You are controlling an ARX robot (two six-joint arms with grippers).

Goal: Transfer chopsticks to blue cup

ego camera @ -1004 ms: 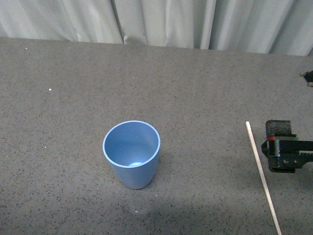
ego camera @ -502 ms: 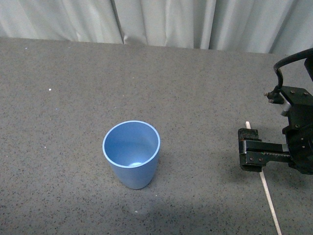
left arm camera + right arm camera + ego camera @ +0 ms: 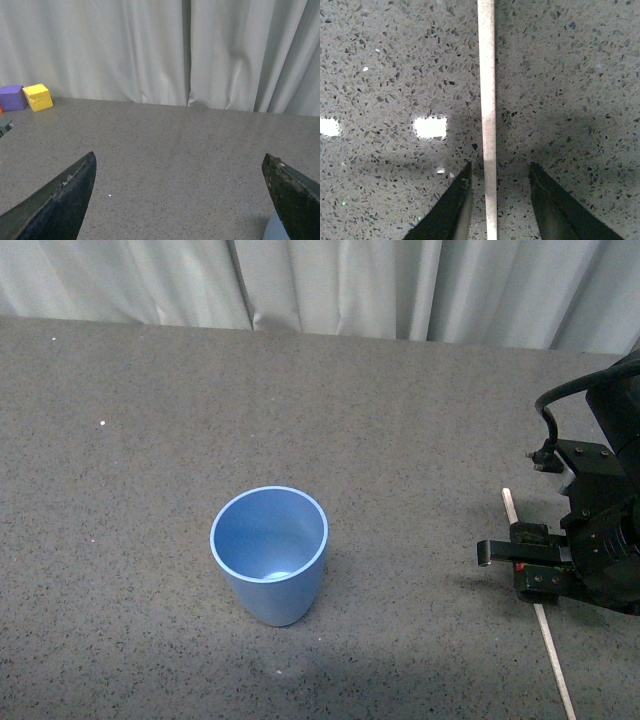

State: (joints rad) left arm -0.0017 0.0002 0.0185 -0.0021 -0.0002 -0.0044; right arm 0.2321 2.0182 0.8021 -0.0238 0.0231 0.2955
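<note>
**Right gripper open astride the chopstick; blue cup upright and apart**

The blue cup is seen upright on the dark speckled table, near the middle of the front view, with its round mouth open upward. Nothing is seen inside it.

The chopstick lies flat on the table, well to the right of the cup. One end points toward the curtain and the other runs toward the near edge. Its middle stretch is covered by the right gripper, which is held low over it.

In the right wrist view the right gripper is shown with its jaws parted. One dark finger is placed on each side of the chopstick. A narrow strip of table is seen between the stick and each finger, so the stick is straddled but not clamped. Whether the fingertips touch the table cannot be told.

The left gripper appears only in its own wrist view. Its jaws are spread wide and nothing is held between them. Bare table and the pale curtain are seen ahead of it. A yellow block and a purple block are set side by side at the foot of the curtain.
</note>
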